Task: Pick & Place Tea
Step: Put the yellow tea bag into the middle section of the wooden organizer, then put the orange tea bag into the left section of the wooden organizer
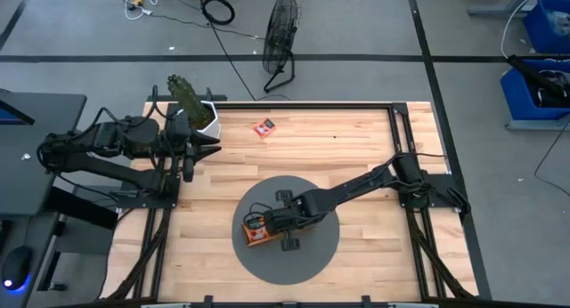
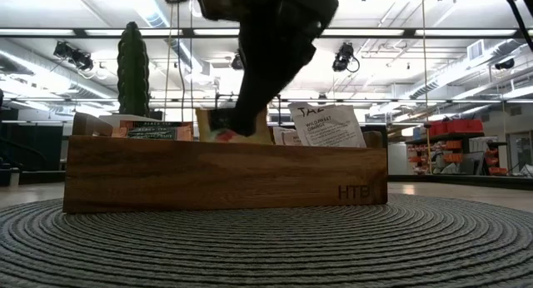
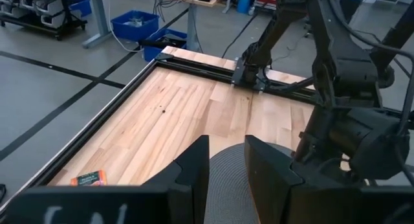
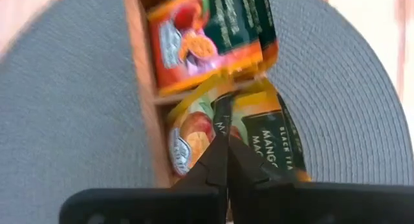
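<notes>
A brown wooden divided tray (image 1: 256,237) stands on a round grey mat (image 1: 303,255) near the table's front. My right gripper (image 4: 226,146) reaches down into it, shut on a yellow tea sachet (image 4: 272,146). Orange-red tea sachets (image 4: 207,36) fill the compartment beyond, and a white one (image 2: 325,126) stands upright in the tray. One more orange tea sachet (image 1: 264,127) lies flat on the bare wood at the far side. My left gripper (image 3: 226,166) waits open at the table's left edge, raised, with nothing between its fingers. My right gripper pinches the yellow sachet between its two shut fingers, close to the sachet's middle (image 4: 242,136). The fingers slant down from above, from the table's right side. The sachet stands tilted in a tray compartment, its lower part hidden behind the tray's wall (image 2: 225,176).
A cactus in a white pot (image 1: 191,103) stands at the table's far left corner, close to my left arm. Black rails (image 1: 396,130) run along the table's sides. Bare wood lies between the mat and the far edge.
</notes>
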{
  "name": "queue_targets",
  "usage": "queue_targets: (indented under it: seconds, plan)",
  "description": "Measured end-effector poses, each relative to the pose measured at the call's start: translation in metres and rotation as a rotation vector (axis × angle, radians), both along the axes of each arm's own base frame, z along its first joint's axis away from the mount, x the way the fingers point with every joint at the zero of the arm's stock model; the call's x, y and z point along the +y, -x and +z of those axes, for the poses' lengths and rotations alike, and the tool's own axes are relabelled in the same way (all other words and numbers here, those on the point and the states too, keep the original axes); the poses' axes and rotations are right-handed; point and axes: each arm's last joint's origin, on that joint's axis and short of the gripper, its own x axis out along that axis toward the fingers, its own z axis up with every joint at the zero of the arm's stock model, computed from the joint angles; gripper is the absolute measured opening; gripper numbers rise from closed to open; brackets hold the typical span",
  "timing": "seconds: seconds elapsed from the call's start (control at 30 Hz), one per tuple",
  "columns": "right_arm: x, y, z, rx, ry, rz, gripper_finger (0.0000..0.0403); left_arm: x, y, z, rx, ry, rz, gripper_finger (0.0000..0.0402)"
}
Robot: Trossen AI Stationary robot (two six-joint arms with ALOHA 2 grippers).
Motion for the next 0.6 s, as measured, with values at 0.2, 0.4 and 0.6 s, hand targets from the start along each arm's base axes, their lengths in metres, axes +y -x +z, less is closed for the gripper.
queue_targets:
  seconds: [0.2, 0.4, 0.6]
  plan:
    - [0.0003, 0.0005, -0.0008, 0.01, -0.014, -0.013, 0.0001, 0.0003, 0.0001, 0.0, 0.005, -0.024, 0.002, 0.0101]
    - [0.0007, 0.0015, -0.0013, 0.029, -0.057, -0.03, 0.0034, 0.0005, 0.0002, 0.0, 0.005, -0.029, 0.01, 0.0101]
    - [-0.0001, 0.0051, 0.0052, 0.035, -0.067, -0.051, 0.0094, 0.0005, 0.0, 0.0, 0.005, -0.028, 0.01, 0.0101]
